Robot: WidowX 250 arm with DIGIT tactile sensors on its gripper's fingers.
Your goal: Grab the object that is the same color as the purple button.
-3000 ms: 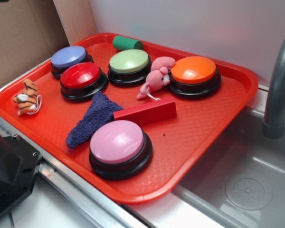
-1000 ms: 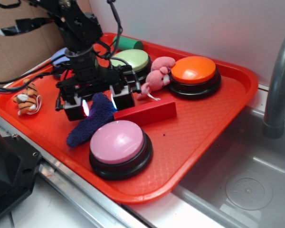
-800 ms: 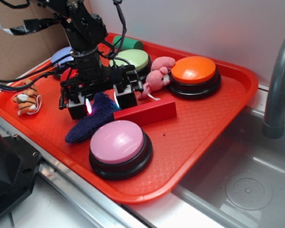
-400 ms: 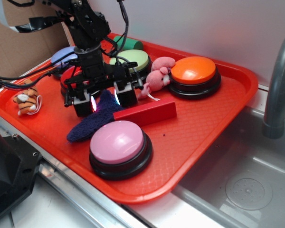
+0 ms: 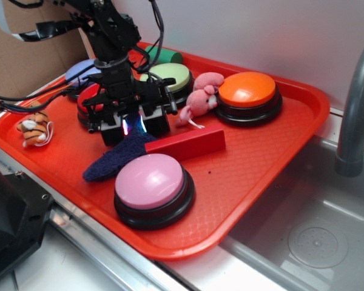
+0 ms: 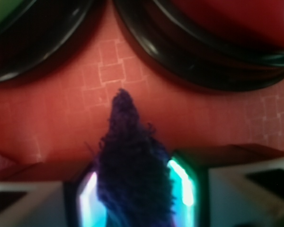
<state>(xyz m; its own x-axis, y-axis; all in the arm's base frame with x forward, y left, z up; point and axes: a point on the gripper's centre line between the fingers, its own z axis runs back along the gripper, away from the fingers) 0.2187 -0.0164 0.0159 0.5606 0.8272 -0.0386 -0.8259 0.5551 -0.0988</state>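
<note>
- Exterior view: gripper [image 5: 132, 128] is down on the red tray [image 5: 261, 163], its jaws pinched on the upper end of the dark purple rag [image 5: 112, 159].
- Rag lies on the tray floor between the red button [image 5: 90, 103] and the pink button [image 5: 150, 188]; its lower tip points toward the tray's near-left rim, its upper end sits between the fingers.
- Red block [image 5: 188, 143] touches the rag's right side, just behind the pink button.
- Purple button [image 5: 79, 74] sits at the back-left of the tray, partly hidden by the arm.
- Green button [image 5: 168, 75], pink plush toy [image 5: 199, 102] and orange button [image 5: 247, 96] line the back; green cylinder [image 5: 164, 56] is at the far rim.
- Tiger toy [image 5: 34, 128] is at the left edge of the tray, well apart from the rag.
- Wrist view: rag [image 6: 131, 175] fills the narrow gap between both lit fingers [image 6: 182, 182], fabric touching each pad; pointed tip sticks out toward two black button bases.
- Sink and faucet to the right of the tray.
</note>
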